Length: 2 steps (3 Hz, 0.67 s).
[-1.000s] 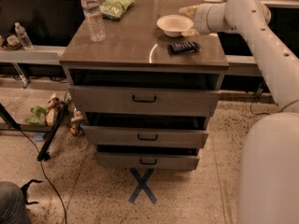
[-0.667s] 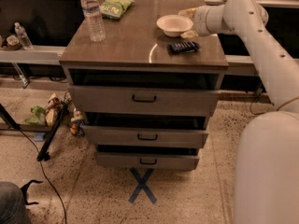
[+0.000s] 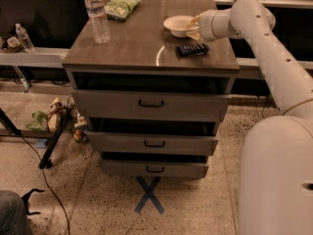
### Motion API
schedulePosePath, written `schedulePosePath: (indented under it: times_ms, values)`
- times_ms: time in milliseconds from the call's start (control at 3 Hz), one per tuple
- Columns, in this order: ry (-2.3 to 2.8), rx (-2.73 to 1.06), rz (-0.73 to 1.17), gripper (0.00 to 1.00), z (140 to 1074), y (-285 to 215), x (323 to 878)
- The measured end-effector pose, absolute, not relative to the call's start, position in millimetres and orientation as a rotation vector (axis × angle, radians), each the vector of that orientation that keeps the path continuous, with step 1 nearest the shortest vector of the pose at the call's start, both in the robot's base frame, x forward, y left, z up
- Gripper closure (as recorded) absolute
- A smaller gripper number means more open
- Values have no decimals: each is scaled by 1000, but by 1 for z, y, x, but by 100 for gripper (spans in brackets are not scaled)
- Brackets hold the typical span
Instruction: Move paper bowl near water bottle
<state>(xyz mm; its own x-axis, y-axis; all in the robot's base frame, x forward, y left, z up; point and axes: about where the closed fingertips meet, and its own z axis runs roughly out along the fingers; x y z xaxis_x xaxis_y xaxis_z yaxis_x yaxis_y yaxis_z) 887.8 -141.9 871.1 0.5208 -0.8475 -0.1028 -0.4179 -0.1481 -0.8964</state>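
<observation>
The paper bowl (image 3: 177,24) is a cream-white shallow bowl sitting on the right rear part of the brown cabinet top (image 3: 142,40). The gripper (image 3: 193,27) is at the bowl's right rim, low over the top. Its two pale fingers stand apart, one behind and one in front of the rim, so it is open around the rim. The water bottle (image 3: 97,15), tall and clear with a white cap, stands upright near the left edge, about midway front to back, far from the bowl.
A black remote-like object (image 3: 193,49) lies just in front of the gripper. A green chip bag (image 3: 121,7) lies at the back beside the bottle. A small bottle (image 3: 23,37) stands on a low shelf at left. Cables and clutter lie on the floor at left.
The gripper has moved a little left and down, up to the bowl's right rim. The bowl has hardly moved.
</observation>
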Motion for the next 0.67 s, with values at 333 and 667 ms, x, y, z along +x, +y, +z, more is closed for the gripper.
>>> schedulePosePath:
  times_ms: [333,667]
  values:
    - [1064,-1769,-517,95,867,-140,885]
    - [1052,-1780,-501,100,868,-137,881]
